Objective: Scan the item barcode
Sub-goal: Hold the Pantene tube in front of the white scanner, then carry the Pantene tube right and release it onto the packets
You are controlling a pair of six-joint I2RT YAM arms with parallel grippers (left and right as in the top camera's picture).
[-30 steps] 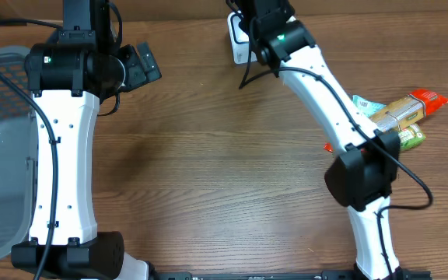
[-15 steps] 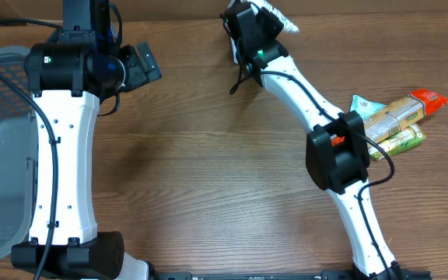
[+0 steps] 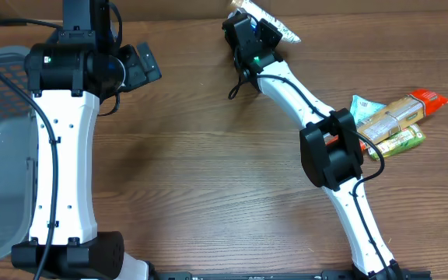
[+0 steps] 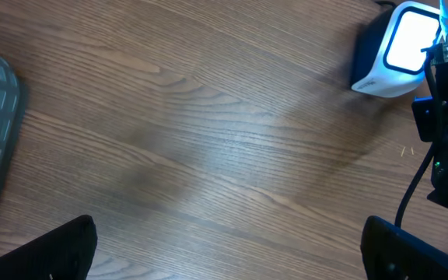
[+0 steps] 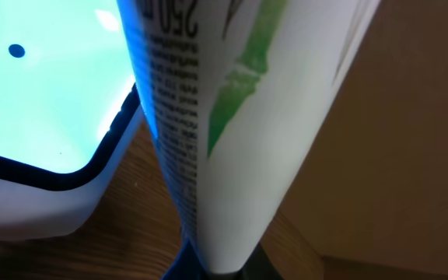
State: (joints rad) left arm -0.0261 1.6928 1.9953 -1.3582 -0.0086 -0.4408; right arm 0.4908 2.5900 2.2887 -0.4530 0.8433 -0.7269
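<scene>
Right gripper [image 5: 208, 266] is clamped on the narrow end of a white-and-green pouch [image 5: 232, 117], holding it just beside the lit scanner [image 5: 37, 101] at the desk's far edge. By its look the pouch is light, soft and slick, apt to flop or slip, so the flat sealed end is the safest hold.

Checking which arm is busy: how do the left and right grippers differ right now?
The left gripper is open and empty; the right gripper is shut on a white, green-printed packet. The left hangs over the bare table; the right holds its packet beside the lit scanner. Both are dark two-finger grippers.
</scene>
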